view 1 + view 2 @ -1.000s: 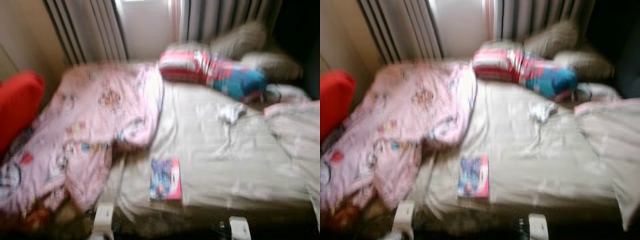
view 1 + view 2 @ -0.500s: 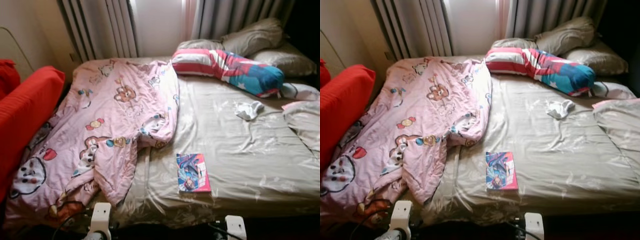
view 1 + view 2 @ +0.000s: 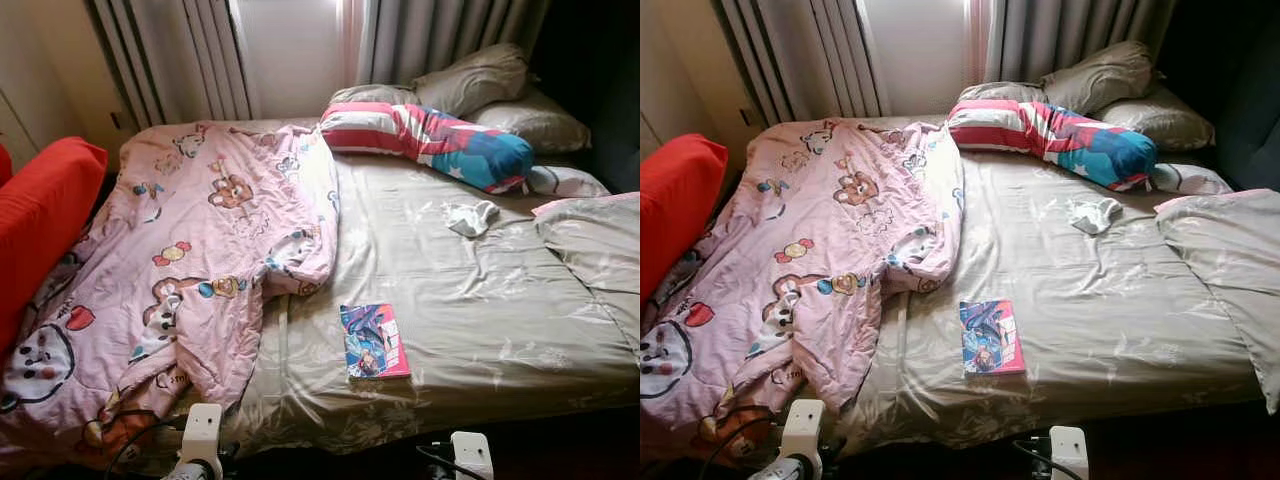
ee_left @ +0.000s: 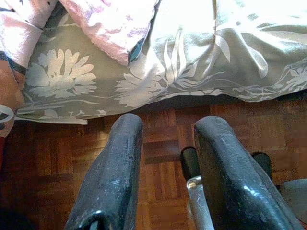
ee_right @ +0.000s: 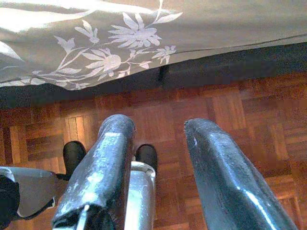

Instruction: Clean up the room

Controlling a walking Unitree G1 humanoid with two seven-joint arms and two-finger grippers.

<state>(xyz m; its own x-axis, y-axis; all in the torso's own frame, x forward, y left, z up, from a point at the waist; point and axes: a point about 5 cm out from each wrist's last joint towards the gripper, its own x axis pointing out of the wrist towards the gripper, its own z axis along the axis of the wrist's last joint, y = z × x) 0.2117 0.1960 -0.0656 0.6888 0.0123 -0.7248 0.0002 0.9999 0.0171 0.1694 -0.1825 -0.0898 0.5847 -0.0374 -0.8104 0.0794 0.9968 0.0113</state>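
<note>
A wide bed in a beige floral sheet lay before the robot. A pink cartoon-print blanket was heaped over its left half, touching a red cushion. A striped red, white and blue bolster rested near grey pillows at the head. A colourful book lay flat near the foot edge, and a small crumpled white cloth sat well apart from it. The left gripper and right gripper hung over the parquet floor, fingers parted, holding nothing.
</note>
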